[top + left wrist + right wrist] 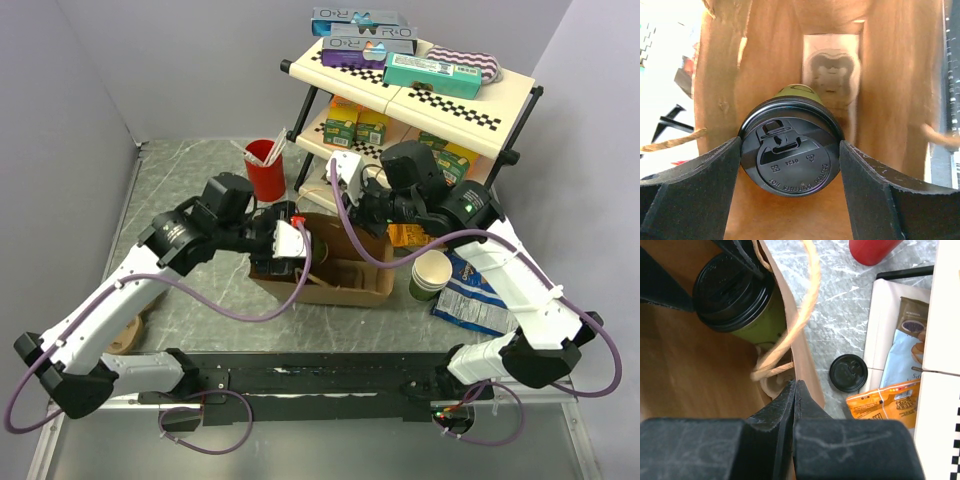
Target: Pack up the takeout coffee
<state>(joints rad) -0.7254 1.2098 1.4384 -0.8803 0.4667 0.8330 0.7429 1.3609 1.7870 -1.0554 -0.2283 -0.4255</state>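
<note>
The coffee cup [790,160] sat inside the brown paper bag [765,50], low between its walls. Whether it already rested on the bottom could not be told. The left claw [791,147] grasped it, one pad pressed against each side of the black lid's rim, and the green cup body hung below the lid. The right claw [795,384] was clenched, and the bag's edge appeared to run in between its fingers, so it seemed to be pinching the mouth open. The twine handle [800,315] looped loosely just beside the cup.

The cup was probably light and its paper wall thin, so a hard squeeze would likely dent it. The plastic lid looked stiffer but slick, and it only snapped on, so a pull on the lid alone could pop it off and spill the drink. The safer hold seemed to be just under the lid, where the rolled rim stiffens the paper, with the cup upright. The bag was soft and would sag if let go.

A spare black lid [848,373] lay on the table [840,300], outside the bag.
</note>
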